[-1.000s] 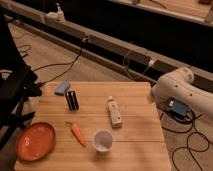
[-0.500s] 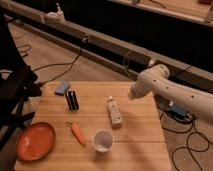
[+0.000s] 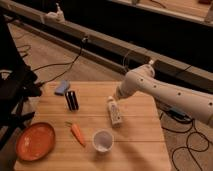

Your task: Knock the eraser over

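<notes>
The arm [image 3: 165, 92] reaches further in from the right edge of the table [image 3: 135, 145] than a second ago. Its gripper [image 3: 119, 95] is now over the wood near the middle, just beside the far end of the white bottle [image 3: 115, 114].

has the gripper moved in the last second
Yes. The gripper has swung left, from the right edge of the table to the far end of the white bottle, nearer the eraser.
</notes>
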Robot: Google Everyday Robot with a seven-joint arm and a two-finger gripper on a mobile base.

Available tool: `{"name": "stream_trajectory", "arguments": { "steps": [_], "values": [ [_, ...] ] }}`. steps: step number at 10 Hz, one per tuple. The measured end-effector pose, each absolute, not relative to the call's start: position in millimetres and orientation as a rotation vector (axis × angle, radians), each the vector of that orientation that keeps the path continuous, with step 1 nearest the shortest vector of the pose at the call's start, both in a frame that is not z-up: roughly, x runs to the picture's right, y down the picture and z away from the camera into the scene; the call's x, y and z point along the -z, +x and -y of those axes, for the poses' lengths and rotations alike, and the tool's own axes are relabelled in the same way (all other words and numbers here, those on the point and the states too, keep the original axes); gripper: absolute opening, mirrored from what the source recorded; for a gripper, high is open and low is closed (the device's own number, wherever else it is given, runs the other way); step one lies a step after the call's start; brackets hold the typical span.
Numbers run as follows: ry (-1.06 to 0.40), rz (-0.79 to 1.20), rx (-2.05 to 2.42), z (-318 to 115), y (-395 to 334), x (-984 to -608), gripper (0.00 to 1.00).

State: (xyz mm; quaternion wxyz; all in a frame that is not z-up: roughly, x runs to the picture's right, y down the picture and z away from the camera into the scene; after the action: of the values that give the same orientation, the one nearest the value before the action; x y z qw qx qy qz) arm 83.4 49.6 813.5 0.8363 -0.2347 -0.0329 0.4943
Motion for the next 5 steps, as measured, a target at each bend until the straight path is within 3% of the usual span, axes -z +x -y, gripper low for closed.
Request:
{"name": "stream_trajectory", "arguments": {
  "steps": [5],
  "values": [
    [-0.501, 0.087, -0.977, -43.3, 52.2, -824.2, 0.00]
  ]
}}
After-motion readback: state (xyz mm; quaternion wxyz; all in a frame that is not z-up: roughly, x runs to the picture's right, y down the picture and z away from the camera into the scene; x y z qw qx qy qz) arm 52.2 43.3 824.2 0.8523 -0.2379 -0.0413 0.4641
